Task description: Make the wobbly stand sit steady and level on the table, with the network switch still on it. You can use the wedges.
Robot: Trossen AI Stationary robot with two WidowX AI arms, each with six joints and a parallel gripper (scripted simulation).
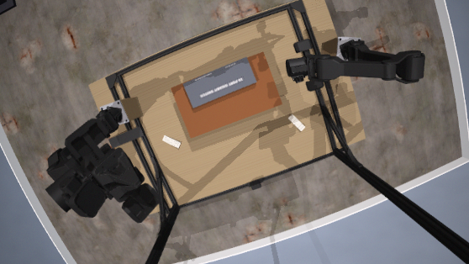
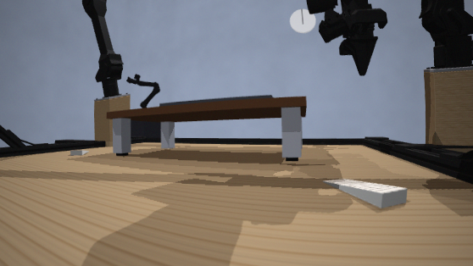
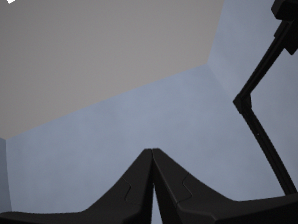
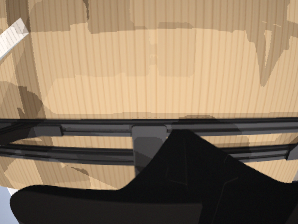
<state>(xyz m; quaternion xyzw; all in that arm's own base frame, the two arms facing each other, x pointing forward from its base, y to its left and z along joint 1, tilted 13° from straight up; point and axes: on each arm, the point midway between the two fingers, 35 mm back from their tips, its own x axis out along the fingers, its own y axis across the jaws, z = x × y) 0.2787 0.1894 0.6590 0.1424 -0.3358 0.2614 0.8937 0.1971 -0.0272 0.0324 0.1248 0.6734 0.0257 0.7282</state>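
Observation:
The stand, a brown board on short pale legs, is on the middle of the table. The grey network switch lies on its far half. One white wedge lies on the table by the stand's left side. A second wedge lies by its right side. My right gripper is shut and empty. It points down, high above the table's right edge. My left gripper is shut and empty. It points up at the wall, away from the table.
A black frame runs round the wooden table. Each arm's base sits on a wooden block at a table end. The left arm is folded high over the left edge.

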